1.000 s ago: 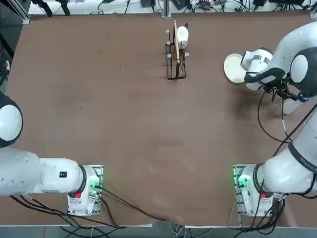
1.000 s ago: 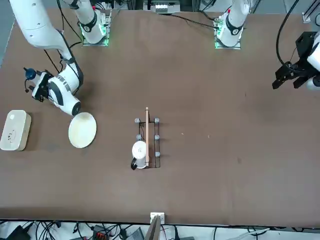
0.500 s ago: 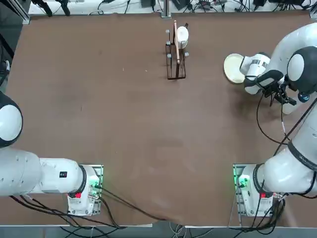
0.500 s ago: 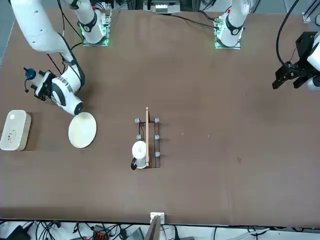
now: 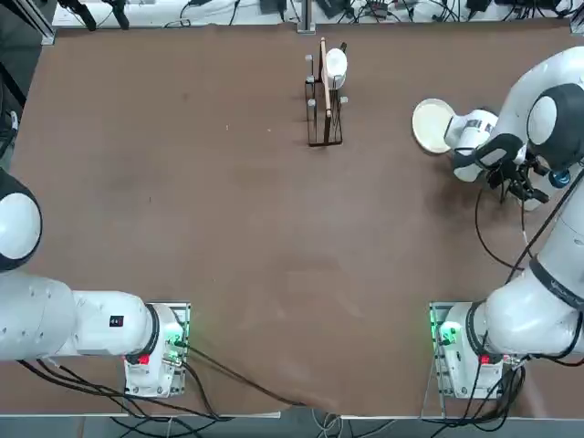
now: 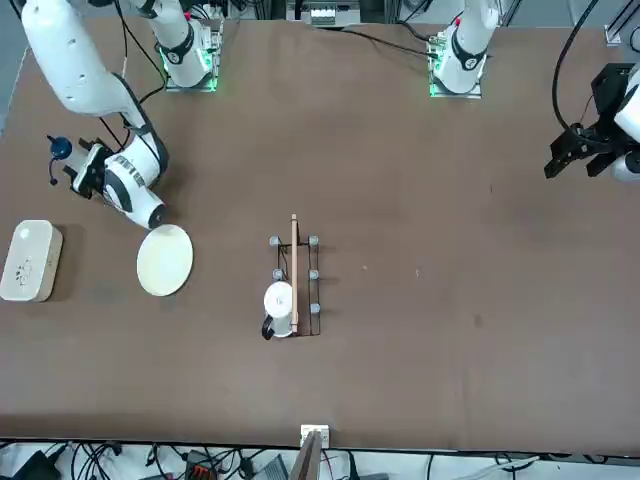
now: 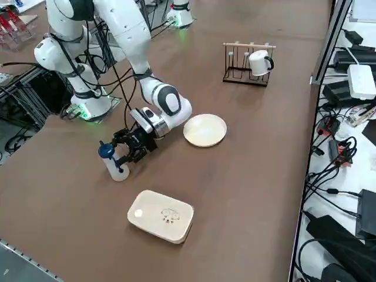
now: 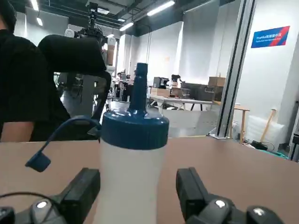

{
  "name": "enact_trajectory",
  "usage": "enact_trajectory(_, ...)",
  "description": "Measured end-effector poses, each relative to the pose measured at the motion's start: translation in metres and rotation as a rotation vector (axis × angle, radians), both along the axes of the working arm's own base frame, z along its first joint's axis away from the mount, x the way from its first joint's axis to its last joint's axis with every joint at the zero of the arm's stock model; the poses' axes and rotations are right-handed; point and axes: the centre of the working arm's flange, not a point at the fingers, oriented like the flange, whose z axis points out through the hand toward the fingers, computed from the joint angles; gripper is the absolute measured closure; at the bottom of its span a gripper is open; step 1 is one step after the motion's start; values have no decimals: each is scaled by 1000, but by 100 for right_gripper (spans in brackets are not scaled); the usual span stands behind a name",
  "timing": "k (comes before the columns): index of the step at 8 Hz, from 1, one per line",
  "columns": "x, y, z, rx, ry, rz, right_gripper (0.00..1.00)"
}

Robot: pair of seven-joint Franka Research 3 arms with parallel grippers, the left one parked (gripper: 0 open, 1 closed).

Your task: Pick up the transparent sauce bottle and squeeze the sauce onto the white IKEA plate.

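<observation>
Even, fairly bright overhead light falls on the brown desk (image 5: 228,228), leaving only soft, faint shadows beside the plate (image 7: 205,130) and the white tray (image 7: 161,215). Green lamps glow at the arm bases. In the wrist view, ceiling strip lights glare and the nearby bottle (image 8: 132,168) looks slightly soft.

A dark wire rack (image 5: 324,109) stands at the upper middle of the top view, holding a small white mug, with a thin wooden stick (image 5: 323,78) lying along its top. A white rectangular tray (image 7: 161,215) with rounded corners lies low in the right side view. A person in a black top (image 8: 28,93) sits beyond the brown table (image 5: 228,228).
</observation>
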Motion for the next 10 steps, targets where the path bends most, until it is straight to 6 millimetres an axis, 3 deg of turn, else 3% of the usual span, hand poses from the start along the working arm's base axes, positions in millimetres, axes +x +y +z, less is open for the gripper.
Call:
enact_trajectory(3,-12,-15,-5,-16,18,8,6)
enact_trajectory(5,-15,-15,-6,-21,13,10,22)
enact_trajectory(6,-14,-15,-6,-22,12,12,40)
enact_trajectory(7,-13,-13,-5,-22,10,18,43)
enact_trajectory(8,-8,-10,-2,-22,0,31,43)
enact_trajectory(9,2,-4,7,-15,-14,48,50)
enact_trajectory(10,16,4,23,-4,-33,66,53)
